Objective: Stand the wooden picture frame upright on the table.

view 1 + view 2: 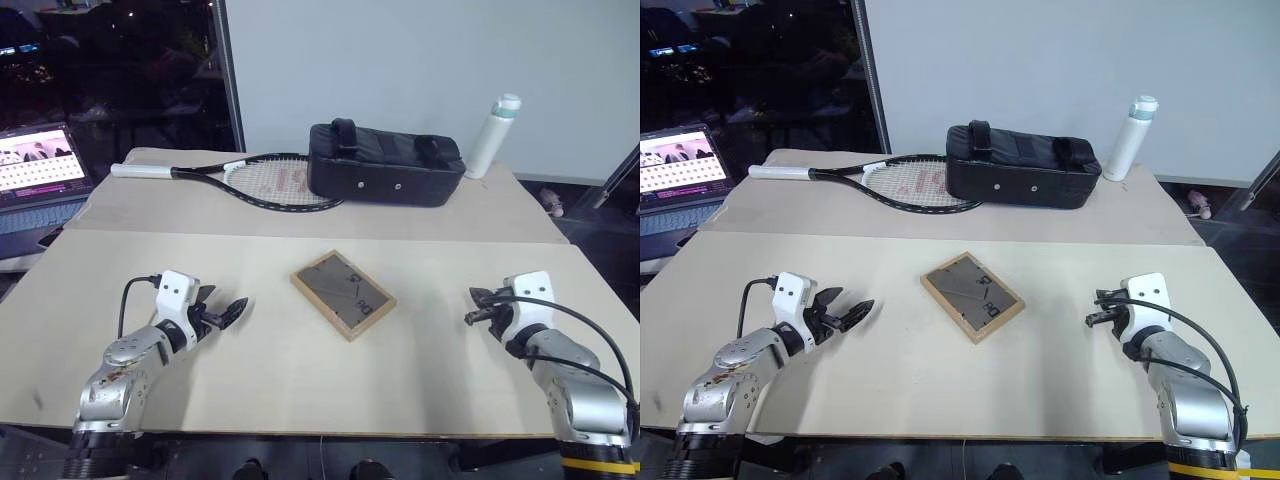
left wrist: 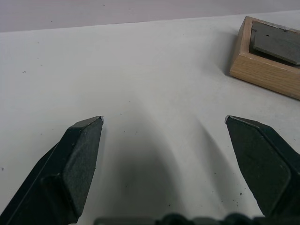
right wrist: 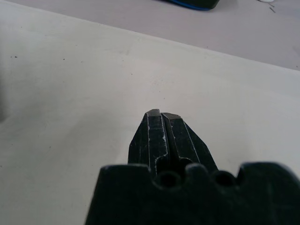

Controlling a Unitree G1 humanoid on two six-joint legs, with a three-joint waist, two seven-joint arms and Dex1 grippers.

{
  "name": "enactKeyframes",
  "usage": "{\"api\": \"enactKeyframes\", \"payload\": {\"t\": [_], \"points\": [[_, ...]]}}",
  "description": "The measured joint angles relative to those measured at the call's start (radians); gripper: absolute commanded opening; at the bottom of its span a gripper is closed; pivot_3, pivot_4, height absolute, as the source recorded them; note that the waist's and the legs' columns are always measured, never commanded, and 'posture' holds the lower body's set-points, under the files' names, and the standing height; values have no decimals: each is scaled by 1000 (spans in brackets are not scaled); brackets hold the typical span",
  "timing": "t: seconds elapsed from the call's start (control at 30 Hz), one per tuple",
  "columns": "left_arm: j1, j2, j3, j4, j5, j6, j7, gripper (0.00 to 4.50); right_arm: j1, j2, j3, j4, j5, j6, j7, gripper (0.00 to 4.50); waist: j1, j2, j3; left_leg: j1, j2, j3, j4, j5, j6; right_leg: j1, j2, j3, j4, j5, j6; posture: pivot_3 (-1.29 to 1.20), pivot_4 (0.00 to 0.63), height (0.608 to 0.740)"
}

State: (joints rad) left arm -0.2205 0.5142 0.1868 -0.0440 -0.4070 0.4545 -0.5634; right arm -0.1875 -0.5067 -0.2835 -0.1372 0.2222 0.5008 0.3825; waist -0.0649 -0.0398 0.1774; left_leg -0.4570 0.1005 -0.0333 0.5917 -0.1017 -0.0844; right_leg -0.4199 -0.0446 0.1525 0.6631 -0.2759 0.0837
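We see the left gripper (image 1: pixel 232 309) at lower left with its jaws spread wide and nothing between them, only bare table (image 1: pixel 300 380) beneath; its two black fingers (image 2: pixel 77 154) point toward the centre of the picture, and the silver forearm behind runs back to the lower left corner, held low over the surface. The right gripper (image 1: pixel 473 306) at lower right has its jaws pressed tight together on nothing, tips aimed inward toward the middle, with the arm bent back into the lower right corner and a black cable looping over it. Between the two grippers, and apart from both, the wooden picture frame (image 1: pixel 343 294) lies flat at the centre of the table, dark back facing up, turned at an angle to the table edge. Farther back, in the upper half, we find a tennis racket (image 1: pixel 262 182), a black bag (image 1: pixel 385 164) just beside it, and a white bottle (image 1: pixel 494 135) standing upright. A laptop (image 1: pixel 38 172) sits at far left.
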Motion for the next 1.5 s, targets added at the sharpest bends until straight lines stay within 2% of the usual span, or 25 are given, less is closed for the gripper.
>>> {"api": "enactKeyframes", "payload": {"t": [0.07, 0.1, 0.17, 0.23, 0.27, 0.3, 0.33, 0.4, 0.43, 0.47, 0.6, 0.7, 0.73, 0.8, 0.87, 1.03, 1.23, 1.3, 1.4, 1.5], "points": [[0, 0, 0, 0, 0, 0, 0, 3981, -1, 0, 0, 1, 0, 0, 1, 0, 0, 0, 0, 0, 0, 0, 0, 0, 0, 0, 0, 0, 0, 0, 0, 0, 150, 721], [-16, 43, -14, 2, -14, 68, -23, 3816, -67, -25, 40, 77, -7, -8, 46, 0, -7, -1, 1, 0, 0, 0, 2, 0, 0, -1, 0, 0, 1, 1, 0, 0, 150, 721], [-88, 120, -41, -14, -51, 216, -68, 3048, -251, -89, 125, 239, -36, -30, 142, 0, -22, 3, 6, -1, 0, 0, 0, 6, 0, -3, 0, 1, -1, 7, 2, 0, 150, 721], [-159, 135, -56, -49, -75, 301, -77, 2261, -383, -118, 183, 340, -66, -66, 204, 0, -26, 4, 6, 0, 0, 0, -1, 7, 0, 0, 0, 0, -1, 8, 2, 0, 150, 721], [-188, 123, -60, -72, -89, 340, -71, 1819, -436, -117, 205, 389, -81, -98, 230, 0, -26, 3, 5, 2, 0, 0, -1, 7, 0, 2, 0, 0, -1, 7, 2, 0, 150, 721], [-221, 97, -75, -82, -98, 382, -54, 1674, -496, -104, 232, 467, -92, -130, 255, 0, -24, 1, 3, 3, 0, 0, -1, 7, 0, 4, 0, -1, -2, 5, 2, 0, 150, 721], [-249, 53, -110, -90, -107, 430, -33, 1301, -553, -77, 265, 566, -110, -173, 276, 0, -22, 0, 3, 3, 0, 0, -2, 7, 0, 6, 0, -1, -4, 5, 3, 0, 150, 721], [-271, -15, -167, -82, -102, 491, 11, 708, -606, -35, 314, 728, -144, -258, 313, 0, -19, 0, 3, 1, 0, 0, -2, 5, 1, 6, 0, -1, -7, 6, 2, 0, 150, 721], [-279, -45, -185, -72, -100, 508, 31, 256, -620, -16, 327, 788, -157, -284, 325, 0, -17, 0, 3, 0, 0, -1, -2, 4, 1, 5, 0, -1, -7, 8, -3, 0, 150, 721], [-282, -66, -201, -68, -96, 524, 49, 49, -633, 1, 342, 847, -165, -314, 337, 0, -13, 0, 3, -2, 0, 0, -3, 4, 2, 2, 0, -1, -6, 9, -4, 0, 150, 721], [-292, -90, -266, -62, -55, 559, 92, 49, -697, 45, 370, 1019, -195, -407, 409, 0, -11, 1, 3, -1, 0, 0, -5, 4, 1, 0, 0, -1, -3, 9, -5, 0, 150, 721], [-293, -90, -269, -62, -43, 560, 100, 49, -691, 62, 383, 1004, -193, -410, 495, 0, -11, 1, 3, 0, 0, 0, -3, 5, 0, 1, 0, -1, 0, 9, -5, 0, 150, 721], [-293, -90, -269, -62, -43, 561, 100, 49, -675, 65, 390, 973, -181, -404, 536, 0, -10, 1, 3, 0, 0, -1, -2, 5, 0, 1, 0, -1, 0, 9, -4, 0, 150, 721], [-295, -89, -274, -60, -38, 559, 92, 49, -564, 55, 422, 764, -140, -336, 662, 0, -5, 1, 3, 0, 0, -1, -2, 5, 0, 2, 0, -2, 0, 7, -2, 0, 150, 721], [-296, -82, -276, -59, -33, 559, 85, 49, -522, 48, 437, 676, -127, -295, 693, 0, -6, 2, 2, 0, 0, -1, -1, 5, 0, 2, 0, -1, 1, 7, -2, 0, 150, 721], [-289, -18, -287, -71, -26, 557, 36, 49, -403, 31, 467, 398, -119, -136, 697, 0, -12, 2, 2, 1, 0, -1, -2, 5, -1, 0, 1, -1, 1, 6, -1, 0, 150, 721], [-244, 128, -281, -94, -24, 531, -61, 49, -353, 32, 490, 236, -93, -7, 684, 0, -9, 2, 2, 1, 0, -1, -2, 5, -1, 0, 1, -1, 1, 5, 0, 0, 150, 721], [-232, 156, -253, -85, -29, 532, -76, 49, -351, 21, 494, 214, -89, 7, 683, 0, -9, 2, 2, 1, 0, -1, -2, 5, -1, 0, 1, -1, 1, 5, 1, 0, 150, 721], [-218, 136, -59, -59, -136, 692, -59, 49, -351, -53, 497, 207, -102, 5, 681, 0, -5, 2, 2, -1, 0, -1, -1, 5, -1, -2, 0, -1, 1, 4, 2, 0, 150, 721], [-249, 65, 119, -60, -228, 865, -12, 823, -351, -96, 477, 209, -103, -12, 680, 0, 2, 1, 2, -2, 0, -1, -1, 5, -1, -1, 0, -2, 0, 3, 2, 0, 150, 721]]}}
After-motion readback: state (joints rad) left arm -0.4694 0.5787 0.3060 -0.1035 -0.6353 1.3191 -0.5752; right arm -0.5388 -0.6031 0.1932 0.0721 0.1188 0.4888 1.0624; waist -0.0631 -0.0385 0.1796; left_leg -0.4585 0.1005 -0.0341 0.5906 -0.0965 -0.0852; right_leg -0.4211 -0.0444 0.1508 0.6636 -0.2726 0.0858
